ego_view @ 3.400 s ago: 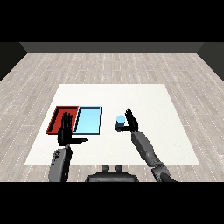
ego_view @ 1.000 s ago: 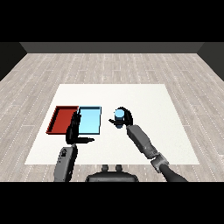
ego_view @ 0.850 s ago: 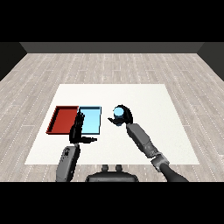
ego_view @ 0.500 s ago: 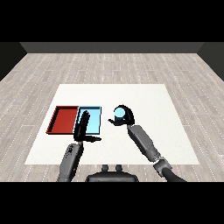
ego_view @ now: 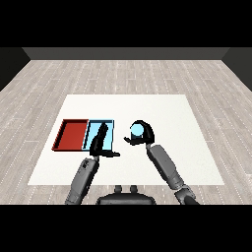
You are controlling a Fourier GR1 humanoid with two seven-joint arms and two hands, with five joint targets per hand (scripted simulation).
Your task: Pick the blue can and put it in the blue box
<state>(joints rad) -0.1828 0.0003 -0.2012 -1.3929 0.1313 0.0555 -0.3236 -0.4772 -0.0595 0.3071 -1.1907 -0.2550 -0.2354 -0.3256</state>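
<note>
**Right hand holds the blue can beside the blue tray**

Since the earliest frame, the right hand (ego_view: 141,134) has gone from standing open beside the can to curling round it, and the left hand (ego_view: 100,142) has moved from the red tray's near edge to over the light blue tray.

One blue can (ego_view: 136,130) is in view, one red tray (ego_view: 63,137), one light blue tray (ego_view: 111,129), one white table (ego_view: 162,110) and two hands. No label, brand or writing can be read on the can or on either tray.

The blue can sits inside the right hand's grasp, its round light blue top facing the view, with black fingers arched over its far and right sides and the thumb reaching out to its left. Can and hand are to the right of the light blue tray, near it but outside its rim.

The left hand's fingers are straight and point away across the light blue tray, with the thumb stuck out to the right over the table at the tray's near right corner. The two trays lie side by side, red on the left, touching along one edge.
</note>
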